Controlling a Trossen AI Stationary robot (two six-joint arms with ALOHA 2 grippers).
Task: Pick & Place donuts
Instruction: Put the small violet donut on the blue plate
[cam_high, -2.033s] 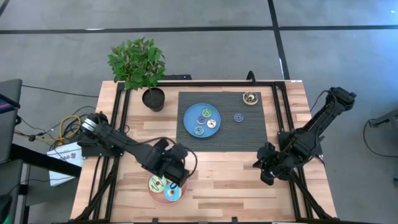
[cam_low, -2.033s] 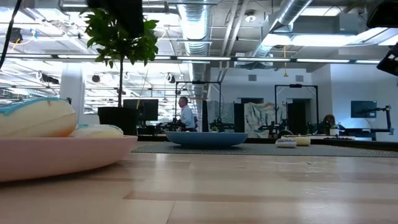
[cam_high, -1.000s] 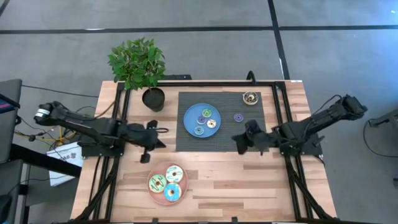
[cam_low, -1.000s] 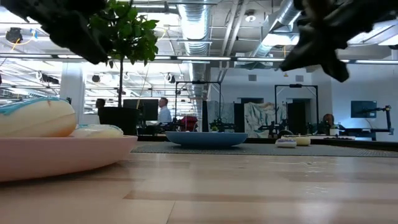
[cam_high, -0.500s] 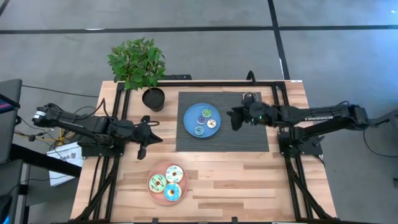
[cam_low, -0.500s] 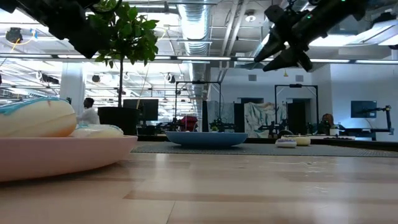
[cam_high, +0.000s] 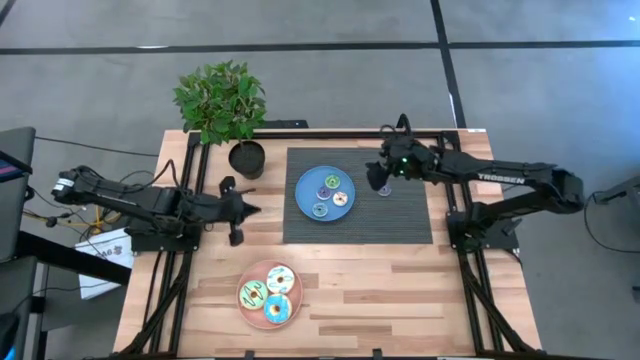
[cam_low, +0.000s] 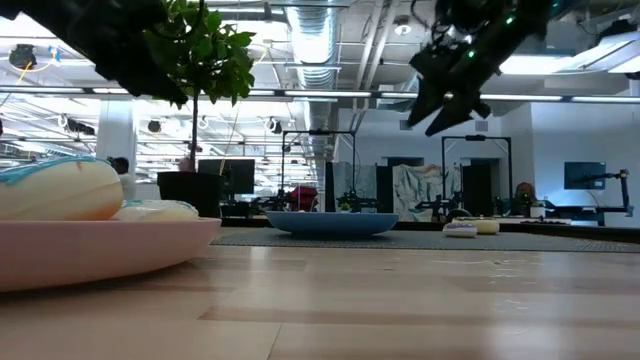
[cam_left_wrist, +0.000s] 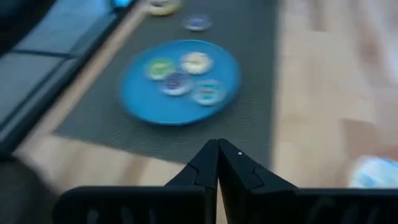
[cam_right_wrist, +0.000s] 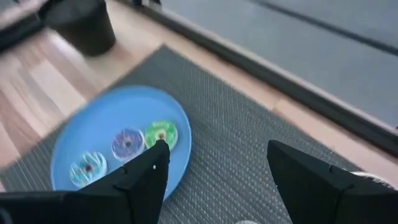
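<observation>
My right gripper (cam_high: 377, 180) has swung out from my side of the table to hang over the dark mat (cam_high: 410, 225), its fingers now spread wide and empty, right above the loose blue mini donut (cam_right_wrist: 245, 222) beside the blue plate (cam_high: 304, 185); I judge that one is my next pick. My left gripper (cam_high: 236, 207) has pulled back toward the potted plant (cam_high: 222, 105), clenched on nothing. Larger donuts sit on the pink plate (cam_high: 246, 305). Each donut lies flat, hole up, a ring with no long axis to align with.
</observation>
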